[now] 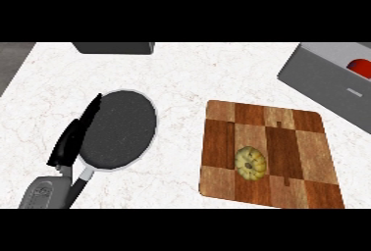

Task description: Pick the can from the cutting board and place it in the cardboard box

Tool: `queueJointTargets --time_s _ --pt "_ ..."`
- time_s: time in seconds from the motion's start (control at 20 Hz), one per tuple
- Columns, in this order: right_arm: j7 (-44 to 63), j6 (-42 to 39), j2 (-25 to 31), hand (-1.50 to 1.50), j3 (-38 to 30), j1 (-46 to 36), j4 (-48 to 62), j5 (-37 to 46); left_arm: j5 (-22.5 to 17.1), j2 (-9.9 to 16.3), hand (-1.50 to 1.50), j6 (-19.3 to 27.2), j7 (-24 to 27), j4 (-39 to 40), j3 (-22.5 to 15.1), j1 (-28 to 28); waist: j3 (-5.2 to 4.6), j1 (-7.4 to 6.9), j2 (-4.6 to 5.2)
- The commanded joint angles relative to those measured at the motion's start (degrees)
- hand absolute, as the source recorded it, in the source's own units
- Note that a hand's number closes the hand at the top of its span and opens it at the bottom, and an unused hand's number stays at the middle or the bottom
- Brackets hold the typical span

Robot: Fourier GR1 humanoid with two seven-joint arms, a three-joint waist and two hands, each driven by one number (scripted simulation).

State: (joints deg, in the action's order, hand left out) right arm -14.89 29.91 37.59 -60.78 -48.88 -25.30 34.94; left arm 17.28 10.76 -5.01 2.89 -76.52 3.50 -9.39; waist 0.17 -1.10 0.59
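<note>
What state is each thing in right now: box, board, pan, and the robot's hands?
Grey box: open-topped, a red object already inside.
Cutting board: flat on the counter, carrying a round yellow item; no hand on it.
Frying pan: flat on the counter, nothing in it.
Left hand: open, fingers straight, beside the pan's left rim.
Right hand: not in view.

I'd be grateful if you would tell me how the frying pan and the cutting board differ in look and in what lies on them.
The frying pan is round, dark grey with a pale rim; the cutting board is rectangular, brown patchwork wood. The pan has a handle pointing to the lower left; the board has none. The pan holds nothing, while a round yellowish item sits on the board. Both lie flat on the white counter.
</note>
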Motion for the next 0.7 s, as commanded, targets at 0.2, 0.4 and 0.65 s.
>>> queueJointTargets --time_s 0.2,0.4,0.65 --pt "-13.3 -2.3 3.4 -1.50 -6.4 9.3 1.5 -11.1 -0.1 -0.3 0.00 0.2 -2.1 0.5 0.6 -1.3 -0.02 0.54 -0.16" --pt "-15.2 -2.7 5.5 -1.50 -5.5 11.7 3.7 -13.9 0.5 -0.1 0.00 0.5 -1.4 -1.5 0.5 0.7 -0.05 0.35 -0.26" --pt "-18.3 -5.3 7.7 -1.50 -4.1 16.0 6.5 -16.1 1.0 -1.8 0.00 1.5 0.3 -2.5 -0.7 3.3 -0.05 0.28 -0.31"
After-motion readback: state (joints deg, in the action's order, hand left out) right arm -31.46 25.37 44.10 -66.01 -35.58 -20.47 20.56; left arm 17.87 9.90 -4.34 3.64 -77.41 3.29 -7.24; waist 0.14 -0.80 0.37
